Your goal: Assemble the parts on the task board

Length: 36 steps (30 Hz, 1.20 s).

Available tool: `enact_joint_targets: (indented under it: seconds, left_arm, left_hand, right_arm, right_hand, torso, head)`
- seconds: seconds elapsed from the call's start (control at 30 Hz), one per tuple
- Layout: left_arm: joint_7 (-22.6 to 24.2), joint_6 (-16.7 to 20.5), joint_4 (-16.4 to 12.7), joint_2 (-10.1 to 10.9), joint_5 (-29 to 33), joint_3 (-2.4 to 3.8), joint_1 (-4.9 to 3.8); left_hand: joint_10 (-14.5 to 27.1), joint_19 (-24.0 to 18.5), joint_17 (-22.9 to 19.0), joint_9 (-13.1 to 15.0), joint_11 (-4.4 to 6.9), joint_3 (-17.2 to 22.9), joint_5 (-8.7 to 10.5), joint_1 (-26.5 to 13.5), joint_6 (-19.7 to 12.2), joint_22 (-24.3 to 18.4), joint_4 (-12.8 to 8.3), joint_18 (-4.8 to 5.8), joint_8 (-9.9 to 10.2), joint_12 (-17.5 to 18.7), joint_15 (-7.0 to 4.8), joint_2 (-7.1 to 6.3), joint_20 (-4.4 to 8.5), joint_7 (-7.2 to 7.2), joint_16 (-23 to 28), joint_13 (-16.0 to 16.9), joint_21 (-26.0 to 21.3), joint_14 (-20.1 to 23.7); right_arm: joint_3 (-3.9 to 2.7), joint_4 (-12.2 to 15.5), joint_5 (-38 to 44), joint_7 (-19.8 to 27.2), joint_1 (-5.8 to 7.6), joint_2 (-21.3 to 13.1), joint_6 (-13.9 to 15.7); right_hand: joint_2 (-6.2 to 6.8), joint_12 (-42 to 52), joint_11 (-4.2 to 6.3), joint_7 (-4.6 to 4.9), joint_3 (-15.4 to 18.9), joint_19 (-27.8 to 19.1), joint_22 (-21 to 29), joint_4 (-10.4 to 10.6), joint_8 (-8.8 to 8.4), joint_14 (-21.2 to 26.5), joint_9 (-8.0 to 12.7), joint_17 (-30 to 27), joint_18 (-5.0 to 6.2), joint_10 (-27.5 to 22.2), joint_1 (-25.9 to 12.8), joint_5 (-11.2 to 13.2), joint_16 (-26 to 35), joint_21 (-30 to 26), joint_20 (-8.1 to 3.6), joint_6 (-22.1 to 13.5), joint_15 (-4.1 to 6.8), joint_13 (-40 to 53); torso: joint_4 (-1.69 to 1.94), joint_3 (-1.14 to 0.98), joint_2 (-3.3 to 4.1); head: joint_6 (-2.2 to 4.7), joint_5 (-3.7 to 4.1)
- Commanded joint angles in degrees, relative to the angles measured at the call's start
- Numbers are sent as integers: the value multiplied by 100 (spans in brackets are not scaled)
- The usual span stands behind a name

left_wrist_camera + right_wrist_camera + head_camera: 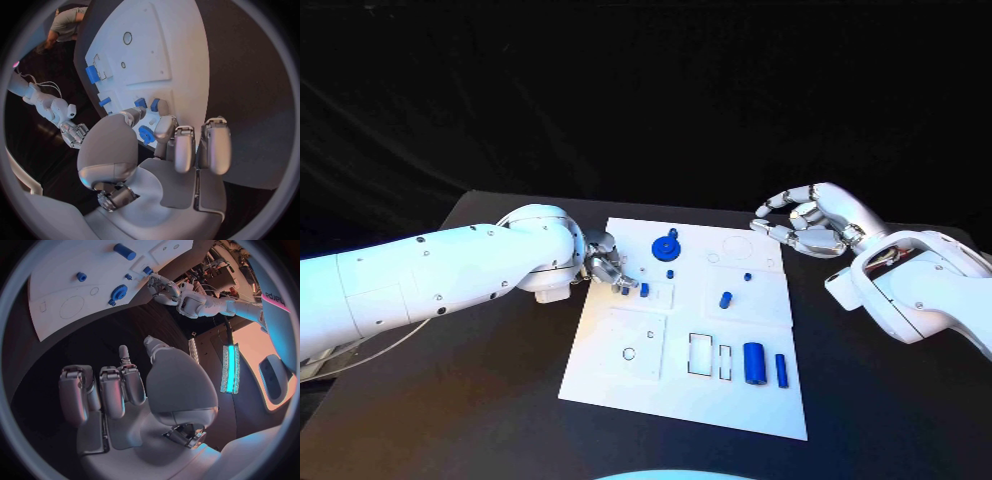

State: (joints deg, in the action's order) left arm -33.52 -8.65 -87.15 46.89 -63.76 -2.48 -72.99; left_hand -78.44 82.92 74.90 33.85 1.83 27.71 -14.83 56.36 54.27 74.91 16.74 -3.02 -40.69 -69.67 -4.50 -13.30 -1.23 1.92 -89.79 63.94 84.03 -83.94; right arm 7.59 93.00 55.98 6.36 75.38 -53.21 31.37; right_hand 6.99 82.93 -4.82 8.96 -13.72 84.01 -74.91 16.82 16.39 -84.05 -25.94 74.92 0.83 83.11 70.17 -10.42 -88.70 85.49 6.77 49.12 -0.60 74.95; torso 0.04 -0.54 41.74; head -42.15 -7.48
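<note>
The white task board (625,345) lies mid-table with blue parts on it: a round knobbed part (668,245) at the far end, small pegs (671,273) (726,299) in the middle, and a thick cylinder (754,362) with a thin bar (780,370) near the front. My left hand (607,268) hovers at the board's left edge. Its thumb and a finger (164,122) sit close beside a small blue peg (643,289) (154,105); a grip is not discernible. My right hand (808,222) (125,390) hovers over the board's far right corner, fingers curled in and holding nothing.
The black table (488,400) surrounds the board (62,285). In the right wrist view the round knobbed part (118,292) and my left hand (164,289) lie across the board. Empty slots (701,353) and a small hole (629,353) mark the board's near half.
</note>
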Motion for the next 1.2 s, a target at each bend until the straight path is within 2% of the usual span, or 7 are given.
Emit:
enact_joint_targets:
  seconds: [0.03, 0.17, 0.33, 0.5, 0.6, 0.77, 1.2]
  left_arm:
    - [31, 196, -32, 8, 43, 25, -5]
    - [88, 397, -36, 23, 154, 53, -8]
    - [298, 717, -54, 68, 252, 90, -14]
    - [1184, 1268, -82, 74, 392, 107, -25]
    - [2252, 1708, -75, 3, 435, 90, -28]
    - [3411, 2356, -47, -163, 78, 23, -22]
    - [3528, 1951, 368, -655, -1629, -121, 10]
  left_hand:
    - [-36, 36, 1510, -18, -5, -135, 121, -90, 23, 330, 4, 30, -6, -6, -33, 17, -12, 24, -21, -2, 31, -606]
    - [2, 30, 1510, -52, -5, -435, 482, -217, -3, 318, 11, 27, -8, 52, -36, 81, -9, 23, -21, -68, 21, -606]
    - [58, 16, 1510, -63, -10, -561, 550, -254, -37, 292, 14, 20, -9, 135, -36, 128, -8, 30, -21, -167, 6, -606]
    - [1599, -892, 794, -83, -299, -451, 378, 520, -804, -1157, 2, -282, 111, 1838, 216, 316, -163, 365, 475, -2063, -856, -291]
    - [2379, -2083, -561, -153, -586, -180, 367, 1405, -1420, -2889, -110, -602, 241, 2329, 449, 289, -382, 664, 1585, -2414, -2124, 588]
    - [2706, -2526, -1284, -419, -689, 346, 393, 2361, -1398, -3665, -477, -745, 443, 2938, 582, 141, -484, 803, 2177, -2991, -2811, 1084]
    - [2836, -1635, -1111, -1083, -710, 482, 433, 2515, -1153, -2644, -583, -550, 1111, 3785, 560, -246, -492, 708, 1629, -4012, -2078, 623]
  right_arm:
    - [0, -4, 38, 34, -4, 8, 4]
    - [0, -12, 32, 37, -4, 13, 3]
    - [0, -15, 29, 35, -4, 11, 3]
    - [0, -17, 28, 29, -4, 2, 9]
    - [0, -23, 29, 25, -4, -1, 8]
    - [0, -38, 27, 24, -4, 10, -8]
    - [2, -49, -48, 26, -7, 26, -40]
  right_hand:
    - [1, -24, 44, 4, 44, 240, -1179, -3, 32, -494, -7, 1100, 58, -2, -96, 36, 22, -37, -23, -42, 25, 740]
    - [-8, -26, 48, 0, 124, 241, -1180, -5, 49, -494, -13, 1102, 58, -3, -174, -115, 22, -39, -27, -52, 29, 739]
    - [-9, -24, 48, 0, 134, 241, -1180, -5, 51, -494, -14, 1102, 58, -1, -182, -123, 22, -39, -27, -53, 29, 741]
    - [-10, -26, 49, 0, 143, 241, -1181, -6, 53, -494, -15, 1100, 58, -2, -187, -131, 23, -39, -28, -54, 29, 739]
    - [-39, -71, 52, -3, 156, 215, -1158, -24, 64, -481, -19, 1054, 68, -44, -134, -214, 42, -78, -30, -62, 32, 694]
    - [-61, -208, 54, -2, 171, 135, -1085, -34, 76, -444, -21, 917, 99, -166, -3, -340, 101, -195, -35, -85, 36, 561]
    - [-74, -423, 58, -3, 199, 81, -1034, -26, 89, -424, -22, 846, 121, -338, 78, -470, 138, -282, -40, -99, 42, 351]
  torso:
    - [1, -2, 2]
    - [-3, -3, -4]
    - [-9, -9, 1]
    - [2, -11, -2]
    - [-3, -4, 1]
    - [-19, -1, 4]
    - [1, -4, 5]
  head:
    - [2, 0]
    - [8, 2]
    - [23, 19]
    - [38, 54]
    - [58, 86]
    - [80, 130]
    - [96, 184]
